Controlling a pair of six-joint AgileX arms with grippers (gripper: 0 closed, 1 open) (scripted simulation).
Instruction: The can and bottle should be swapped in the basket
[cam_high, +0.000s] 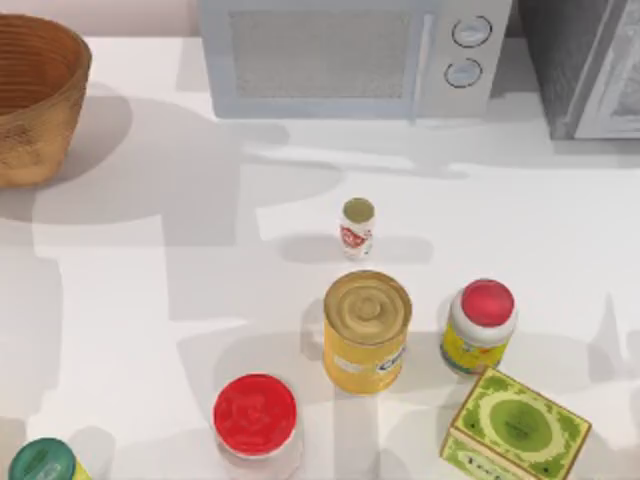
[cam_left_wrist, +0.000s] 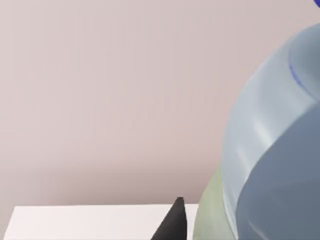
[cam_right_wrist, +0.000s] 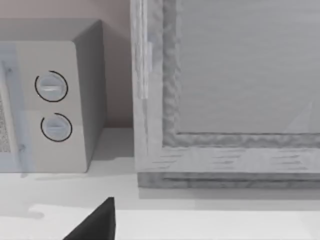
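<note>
Two task things stand mid-desk: the bottle just behind the can, well apart from the basket at the far left corner. Neither hand's opening can be told.

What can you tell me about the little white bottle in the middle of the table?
The little bottle is white with a red label around its body and a round olive-gold cap on top. It looks like plastic. It stands upright on the white table, alone, just behind the yellow can and not touching it. Nothing holds it, and it is far from the basket.
</note>
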